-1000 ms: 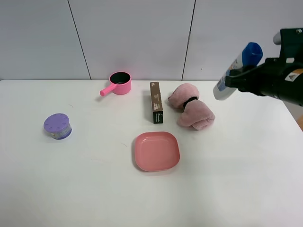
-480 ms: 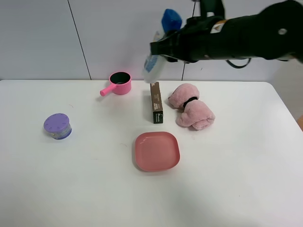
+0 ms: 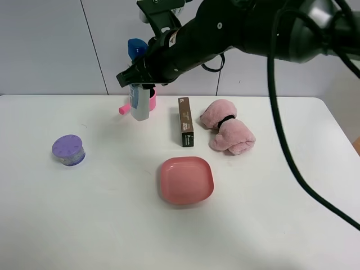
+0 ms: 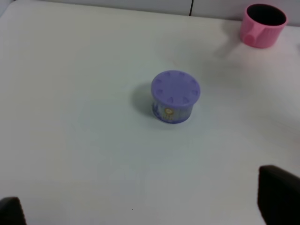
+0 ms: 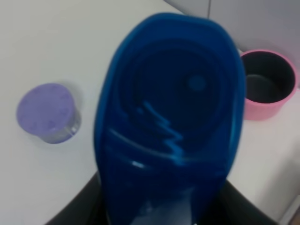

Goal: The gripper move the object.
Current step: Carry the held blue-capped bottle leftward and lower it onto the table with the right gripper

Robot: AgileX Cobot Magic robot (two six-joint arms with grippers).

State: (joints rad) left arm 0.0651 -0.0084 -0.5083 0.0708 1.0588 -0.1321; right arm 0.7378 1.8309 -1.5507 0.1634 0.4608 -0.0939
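Gaping empty, the left tool (image 4: 145, 208) sits short of the purple jar (image 4: 176, 96), well apart from the task's thing. Farther back, the right tool (image 3: 138, 82) reaches across, clamped on the bottle (image 3: 140, 108). It stands upright, long axis vertical, base well above the tabletop (image 3: 101, 214), right before the pink pot (image 4: 263, 28).

The bottle (image 3: 139, 106) is hiding part of the pot (image 3: 152, 101) at the worktop's far edge. Its blurred cap (image 5: 171, 117) is masking most of the right gripper (image 3: 138, 80).
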